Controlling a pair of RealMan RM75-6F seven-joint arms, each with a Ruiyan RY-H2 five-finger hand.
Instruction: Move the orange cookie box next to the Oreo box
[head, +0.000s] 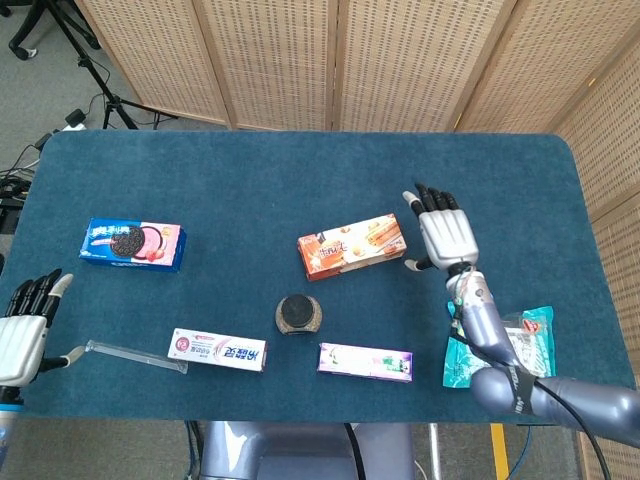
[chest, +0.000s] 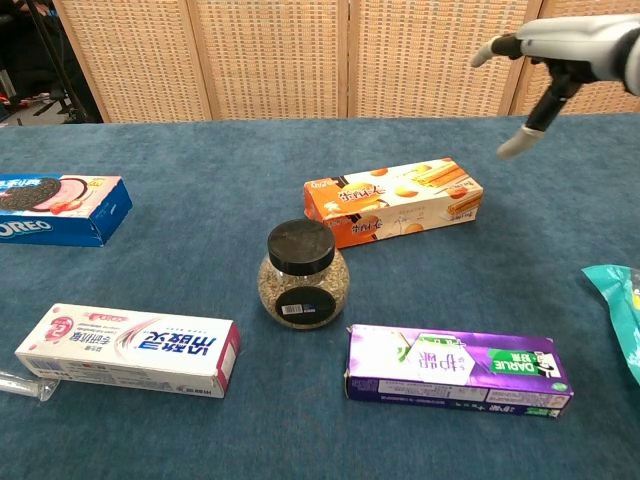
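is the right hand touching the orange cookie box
Apart. The head view shows blue table between the right hand and the orange cookie box; the chest view shows the hand raised, off to the box's right.

A desk (head: 300, 170) covered in dark blue cloth carries everything. At the far left lies the Oreo box (head: 132, 244), flat on the cloth. Near the middle, well apart from it, lies the orange cookie box (head: 351, 244), slightly angled. Just nearer than that stands a jar (head: 299, 314) with a black lid, upright. Along the near edge, from left to right, lie a clear tube (head: 135, 355), a white toothpaste box (head: 218, 351) and a purple toothpaste box (head: 365, 361), the two boxes flanking the jar. At the near right lies a teal snack bag (head: 492, 345), partly hidden by the arm.
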